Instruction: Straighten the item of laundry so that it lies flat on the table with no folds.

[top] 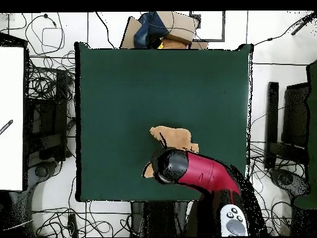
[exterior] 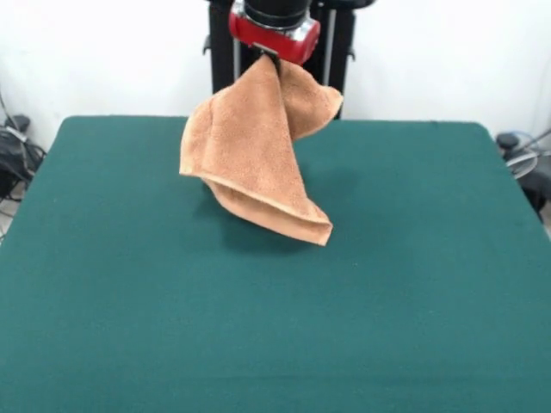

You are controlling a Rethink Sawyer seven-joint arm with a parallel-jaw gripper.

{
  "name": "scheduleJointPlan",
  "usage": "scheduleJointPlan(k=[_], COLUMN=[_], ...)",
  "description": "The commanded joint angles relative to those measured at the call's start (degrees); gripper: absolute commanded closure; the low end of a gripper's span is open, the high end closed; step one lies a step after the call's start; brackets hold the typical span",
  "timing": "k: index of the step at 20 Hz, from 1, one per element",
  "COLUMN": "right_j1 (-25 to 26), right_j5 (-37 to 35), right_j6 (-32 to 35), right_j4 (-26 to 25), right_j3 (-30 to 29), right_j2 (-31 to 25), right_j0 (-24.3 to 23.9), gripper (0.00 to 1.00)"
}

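One gripper (exterior: 269, 57) holds the towel (exterior: 258, 159) hanging above the table (exterior: 413, 292)

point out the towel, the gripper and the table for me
towel (exterior: 258, 163): front view, on the middle of the hanging cloth.
gripper (exterior: 269, 57): front view, where it pinches the towel's top corner.
table (exterior: 275, 344): front view, on a bare part of the green cloth.

Only the hanging towel (exterior: 258, 155) interrupts the open table (exterior: 413, 310).
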State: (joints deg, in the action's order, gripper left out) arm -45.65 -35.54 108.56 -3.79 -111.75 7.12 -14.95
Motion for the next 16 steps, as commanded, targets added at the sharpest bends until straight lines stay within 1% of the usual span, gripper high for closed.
scheduleJointPlan(k=[1, 3, 6, 8, 10, 12, 16], right_j1=[0.6, 2.3, 6.5, 9.8, 12.1, 12.1, 10.4], right_j5=[-14.3, -11.7, -10.3, -12.4, -15.0, -16.4, -18.0], right_j6=[-7.6, -7.3, -7.4, -7.8, -8.3, -7.7, -5.8], right_j4=[-1.9, -2.2, -2.4, -2.8, -3.3, -3.8, -4.2], right_j3=[-0.4, -1.2, -1.2, 0.7, 2.4, 2.8, 2.6], right_j2=[-7.2, -7.6, -9.7, -10.7, -11.7, -11.8, -12.4], right_j0=[-5.9, -6.5, -9.2, -10.7, -11.9, -12.0, -11.7], gripper=[1.0, 1.0, 1.0, 1.0, 1.0, 1.0, 1.0])
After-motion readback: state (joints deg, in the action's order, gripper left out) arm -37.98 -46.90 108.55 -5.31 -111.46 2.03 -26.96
